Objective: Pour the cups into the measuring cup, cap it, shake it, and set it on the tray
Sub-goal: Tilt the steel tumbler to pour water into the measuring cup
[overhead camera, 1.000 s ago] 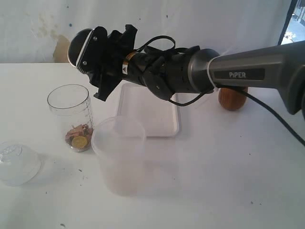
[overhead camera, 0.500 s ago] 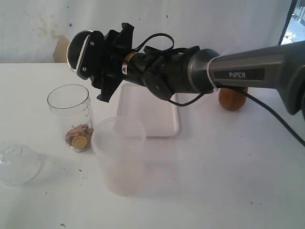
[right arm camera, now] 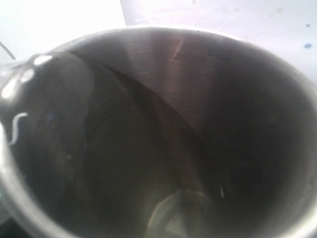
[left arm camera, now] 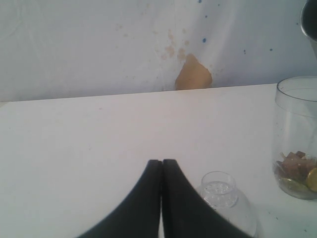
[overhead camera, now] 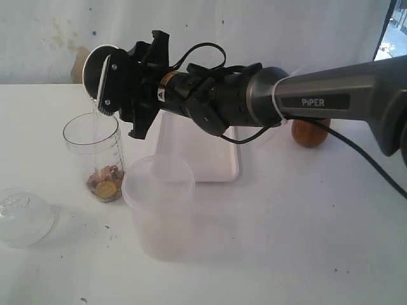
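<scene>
1. Right hand point(overhead camera: 119, 81): its fingers pinch the steel tumbler point(overhead camera: 102, 71) from both sides. The hand holds it in the air above the surface point(overhead camera: 305, 241).
2. Steel tumbler: tipped well over on its side, with its mouth directly above the open top of the measuring cup point(overhead camera: 93, 149). A thin, faint stream point(overhead camera: 95, 111) runs from its lower rim into that cup. In the right wrist view the tumbler's dark, brushed interior point(right arm camera: 158, 129) fills the picture.
3. Measuring cup: upright on the surface, uncapped, with small brownish pieces and a yellow disc point(overhead camera: 105, 185) lying at its bottom.
4. Cap point(overhead camera: 24, 217): rests on the surface, knob up, apart from the measuring cup and nearer the viewer.
5. Left hand point(left arm camera: 161, 163): fingers pressed together and holding nothing, well above the surface.
6. Tray point(overhead camera: 219, 164): flat on the surface, behind the frosted tub point(overhead camera: 159, 206) and partly under the right arm.
7. Brown cup point(overhead camera: 310, 132): upright, partly hidden behind the right arm.
</scene>
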`<action>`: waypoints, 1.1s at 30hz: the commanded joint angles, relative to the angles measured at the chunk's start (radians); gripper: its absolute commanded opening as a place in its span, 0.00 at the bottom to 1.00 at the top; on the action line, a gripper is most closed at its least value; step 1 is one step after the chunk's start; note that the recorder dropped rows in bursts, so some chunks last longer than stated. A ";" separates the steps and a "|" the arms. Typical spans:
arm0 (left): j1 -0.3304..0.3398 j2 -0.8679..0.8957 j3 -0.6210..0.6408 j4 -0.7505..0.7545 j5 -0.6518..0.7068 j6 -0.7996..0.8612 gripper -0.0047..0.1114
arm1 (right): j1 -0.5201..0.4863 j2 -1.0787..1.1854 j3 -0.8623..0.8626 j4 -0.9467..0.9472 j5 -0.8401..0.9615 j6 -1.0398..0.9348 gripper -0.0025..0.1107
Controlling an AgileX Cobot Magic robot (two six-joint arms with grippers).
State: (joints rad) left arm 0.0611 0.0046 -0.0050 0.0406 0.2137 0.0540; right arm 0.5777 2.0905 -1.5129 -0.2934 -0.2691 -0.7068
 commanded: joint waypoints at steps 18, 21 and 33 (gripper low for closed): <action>-0.004 -0.005 0.005 -0.007 -0.011 -0.001 0.05 | -0.001 -0.025 -0.008 0.005 -0.065 -0.105 0.02; -0.004 -0.005 0.005 -0.007 -0.011 -0.001 0.05 | -0.001 -0.025 -0.008 0.005 -0.065 -0.119 0.02; -0.004 -0.005 0.005 -0.007 -0.011 -0.001 0.05 | -0.001 -0.025 -0.008 0.005 -0.061 -0.181 0.02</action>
State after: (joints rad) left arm 0.0611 0.0046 -0.0050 0.0406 0.2137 0.0540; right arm 0.5777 2.0905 -1.5129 -0.2934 -0.2691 -0.8601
